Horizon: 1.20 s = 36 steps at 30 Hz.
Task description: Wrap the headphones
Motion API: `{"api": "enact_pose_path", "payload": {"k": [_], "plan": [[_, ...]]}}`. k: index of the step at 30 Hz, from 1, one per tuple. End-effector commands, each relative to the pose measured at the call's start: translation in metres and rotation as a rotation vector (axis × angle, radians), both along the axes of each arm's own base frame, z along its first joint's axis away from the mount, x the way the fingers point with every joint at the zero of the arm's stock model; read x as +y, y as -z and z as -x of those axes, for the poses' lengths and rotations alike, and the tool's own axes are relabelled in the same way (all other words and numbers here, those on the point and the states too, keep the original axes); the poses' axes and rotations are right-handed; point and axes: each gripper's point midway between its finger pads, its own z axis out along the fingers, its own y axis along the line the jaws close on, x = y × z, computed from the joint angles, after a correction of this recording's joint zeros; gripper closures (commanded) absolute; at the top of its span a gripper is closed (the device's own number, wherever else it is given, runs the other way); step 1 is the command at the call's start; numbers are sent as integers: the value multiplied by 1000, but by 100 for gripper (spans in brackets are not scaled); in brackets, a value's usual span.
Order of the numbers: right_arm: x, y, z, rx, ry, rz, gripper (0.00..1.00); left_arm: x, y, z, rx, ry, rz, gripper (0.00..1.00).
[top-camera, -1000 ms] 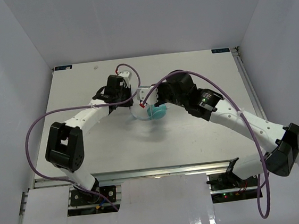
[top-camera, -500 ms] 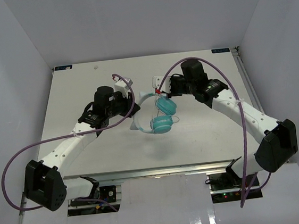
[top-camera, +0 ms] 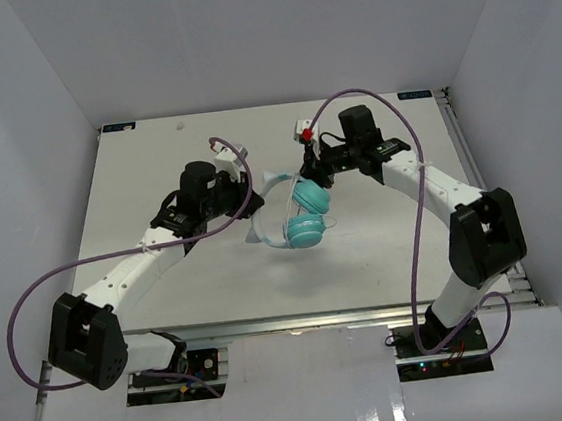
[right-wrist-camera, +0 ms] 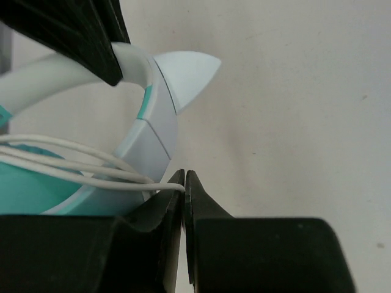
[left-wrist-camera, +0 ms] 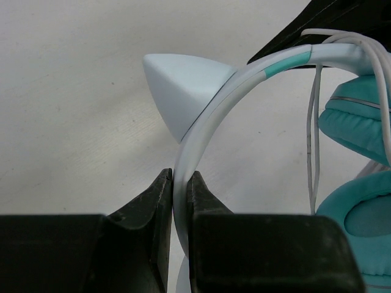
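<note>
The headphones (top-camera: 300,215) hang above the middle of the table, two teal ear cups (top-camera: 304,231) under a pale headband (left-wrist-camera: 201,122) that carries pointed cat ears (left-wrist-camera: 177,85). My left gripper (left-wrist-camera: 179,183) is shut on the headband, just below one ear. My right gripper (right-wrist-camera: 184,180) is shut on the thin white cord (right-wrist-camera: 91,174), which runs in several turns across the headband (right-wrist-camera: 153,131) beside the same ear. In the top view the left gripper (top-camera: 251,195) is left of the headphones and the right gripper (top-camera: 309,167) is above them.
The white table (top-camera: 155,163) lies inside a white-walled box. Purple arm cables (top-camera: 416,206) loop over the right side and the lower left (top-camera: 29,297). A small red and white part (top-camera: 305,129) sits on the right wrist.
</note>
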Motion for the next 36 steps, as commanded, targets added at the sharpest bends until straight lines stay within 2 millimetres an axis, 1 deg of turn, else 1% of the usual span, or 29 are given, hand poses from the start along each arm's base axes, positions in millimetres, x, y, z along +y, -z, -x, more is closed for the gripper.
{"api": "enact_pose_path", "payload": {"k": [1,3,5,7,9,11,13,14,15,18,20,22,23,25,26,27,29,32,34,36], "plan": [[21,36,17,413,19,-114,92,-13,-26,-33,-120,-67,111,100],[25,50,14,499,59,-128,92,-11,-16,-44,-120,-99,112,100],[28,56,11,578,101,-146,92,-9,-5,-54,-114,-130,108,100],[31,71,9,668,131,-146,92,-5,10,-63,-105,-162,82,100],[34,82,7,746,155,-148,92,0,17,-70,-111,-190,71,100],[37,96,6,827,177,-147,92,6,28,-80,-112,-216,62,100],[40,105,-2,853,209,-141,92,10,41,-87,-95,-231,50,100],[41,109,-7,842,232,-135,92,11,43,-91,-94,-238,46,100],[41,109,-15,828,248,-137,91,11,47,-95,-92,-244,40,100],[42,120,-36,796,301,-128,89,14,68,-110,-66,-269,16,100],[43,117,-54,760,317,-136,89,12,68,-123,-69,-281,27,100],[41,131,-68,772,344,-120,87,9,82,-134,-47,-286,29,100],[41,133,-73,772,349,-117,87,7,84,-138,-46,-288,35,100],[41,135,-85,764,355,-116,86,2,80,-152,-48,-293,62,100],[40,143,-86,781,363,-103,84,0,88,-156,-31,-295,64,100],[39,147,-88,788,367,-97,81,-2,87,-161,-27,-299,74,100],[38,150,-91,786,376,-90,75,-4,94,-169,-7,-310,82,100],[34,153,-94,780,391,-86,66,-6,97,-179,12,-331,104,100],[32,154,-96,782,401,-85,63,-6,102,-183,27,-342,109,100],[27,153,-99,780,416,-88,62,-3,109,-185,47,-355,106,100]]}}
